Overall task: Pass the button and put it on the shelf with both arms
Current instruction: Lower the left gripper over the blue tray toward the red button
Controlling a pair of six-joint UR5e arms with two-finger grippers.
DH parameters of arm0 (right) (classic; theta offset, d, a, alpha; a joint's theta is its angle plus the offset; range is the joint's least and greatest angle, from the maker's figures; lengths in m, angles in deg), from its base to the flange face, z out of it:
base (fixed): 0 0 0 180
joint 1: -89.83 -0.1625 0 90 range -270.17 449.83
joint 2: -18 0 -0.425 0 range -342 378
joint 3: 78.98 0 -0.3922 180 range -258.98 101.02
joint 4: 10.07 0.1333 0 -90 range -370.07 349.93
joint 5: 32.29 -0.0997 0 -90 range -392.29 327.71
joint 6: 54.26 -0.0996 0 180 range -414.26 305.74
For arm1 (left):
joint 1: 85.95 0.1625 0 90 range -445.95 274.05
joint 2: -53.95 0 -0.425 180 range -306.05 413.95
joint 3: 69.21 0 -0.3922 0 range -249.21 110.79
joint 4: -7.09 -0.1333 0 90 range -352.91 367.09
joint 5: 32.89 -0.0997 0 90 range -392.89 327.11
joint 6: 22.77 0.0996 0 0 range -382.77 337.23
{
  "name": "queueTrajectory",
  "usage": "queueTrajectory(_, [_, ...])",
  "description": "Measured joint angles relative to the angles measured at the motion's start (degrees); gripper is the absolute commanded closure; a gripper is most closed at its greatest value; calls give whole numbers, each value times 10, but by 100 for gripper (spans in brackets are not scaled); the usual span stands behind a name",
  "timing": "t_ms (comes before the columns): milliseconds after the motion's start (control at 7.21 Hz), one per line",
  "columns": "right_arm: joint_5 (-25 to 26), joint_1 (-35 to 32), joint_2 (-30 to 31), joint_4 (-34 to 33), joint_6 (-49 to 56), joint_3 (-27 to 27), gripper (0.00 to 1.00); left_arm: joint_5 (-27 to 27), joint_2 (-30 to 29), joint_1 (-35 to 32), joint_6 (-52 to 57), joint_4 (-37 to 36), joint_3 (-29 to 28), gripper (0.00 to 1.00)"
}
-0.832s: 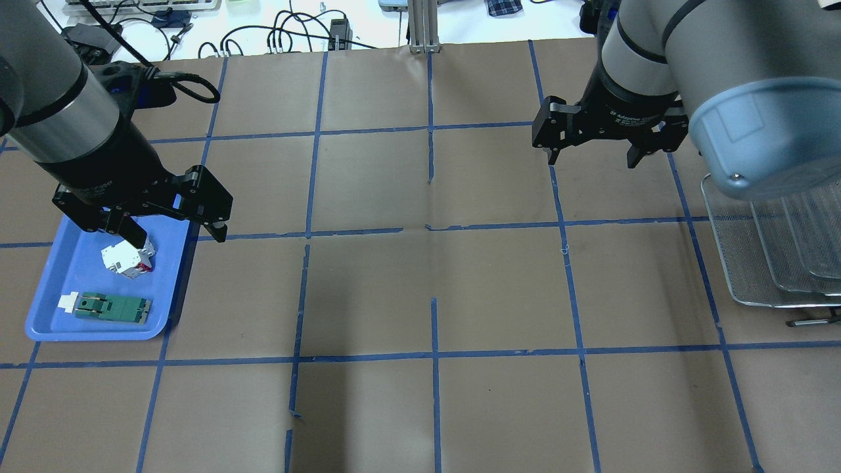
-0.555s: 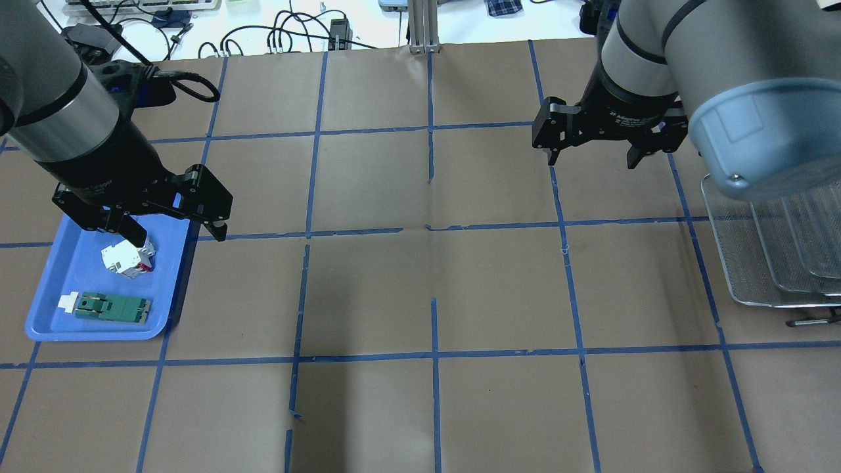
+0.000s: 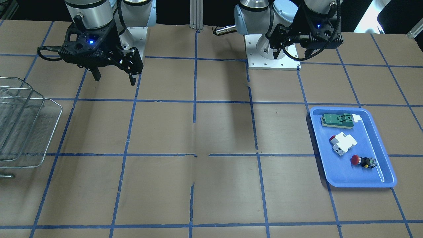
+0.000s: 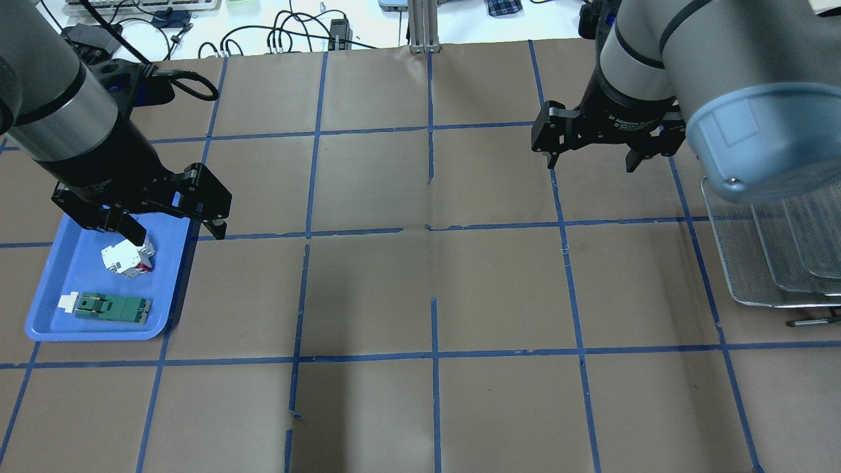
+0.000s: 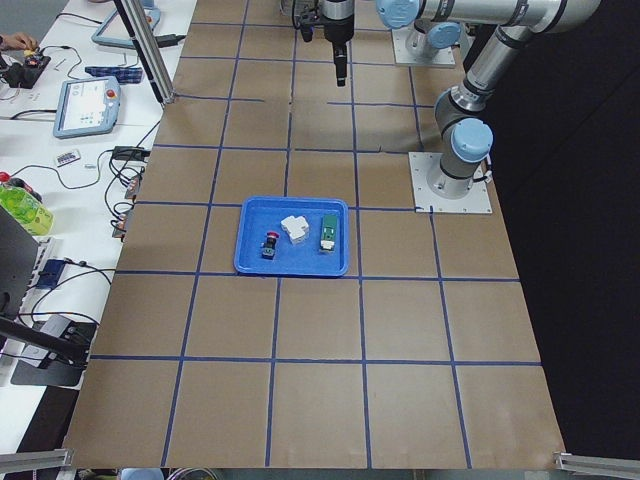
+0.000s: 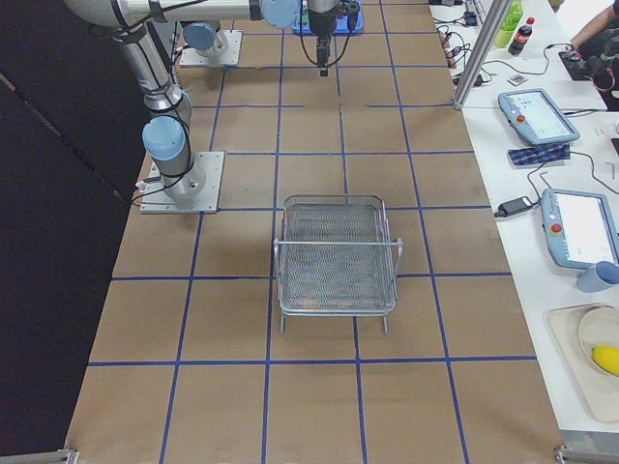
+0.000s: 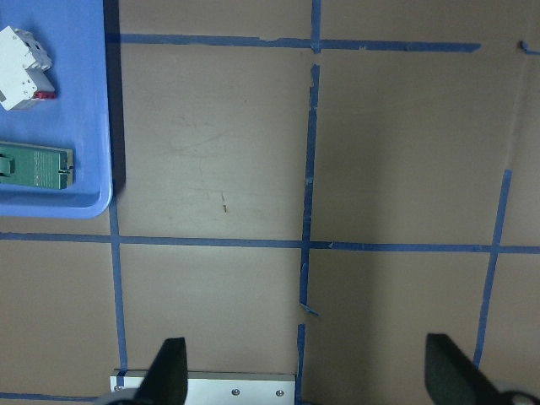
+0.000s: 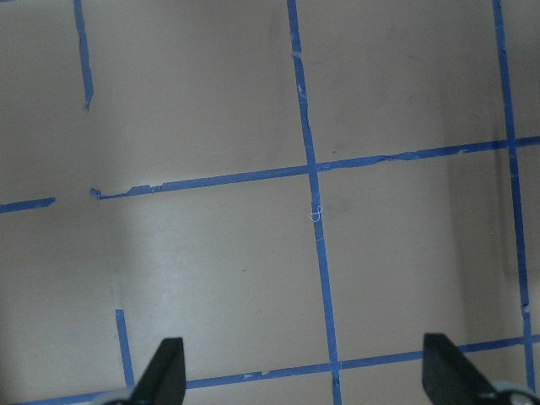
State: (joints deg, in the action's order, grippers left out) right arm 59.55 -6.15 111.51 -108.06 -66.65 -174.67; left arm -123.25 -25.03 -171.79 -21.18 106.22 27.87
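The button (image 3: pixel 362 161), with a red cap and black body, lies in the blue tray (image 3: pixel 360 183) beside a white block; it also shows in the exterior left view (image 5: pixel 270 243). In the overhead view my left arm hides it. My left gripper (image 4: pixel 177 233) is open and empty, high over the paper, to the right of the tray. Its fingers frame bare paper in the wrist view (image 7: pixel 308 371). My right gripper (image 4: pixel 591 161) is open and empty, well above the table, left of the shelf (image 4: pixel 775 263). The wire-mesh shelf also shows in the front view (image 3: pixel 19 122) and the right view (image 6: pixel 337 256).
The blue tray (image 4: pixel 46 328) also holds a white block with a red tab (image 4: pixel 128 257) and a flat green part (image 4: pixel 112 307). Brown paper with blue tape lines covers the table. Cables and an aluminium post (image 4: pixel 420 26) lie beyond the far edge.
Both grippers have shifted only slightly and stay open. The tray's parts have not moved.
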Motion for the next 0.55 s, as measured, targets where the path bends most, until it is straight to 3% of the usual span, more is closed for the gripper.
queueTrajectory(555, [0, 0, 0, 0, 0, 0, 0, 1, -1, 3, 9, -16, 0, 0])
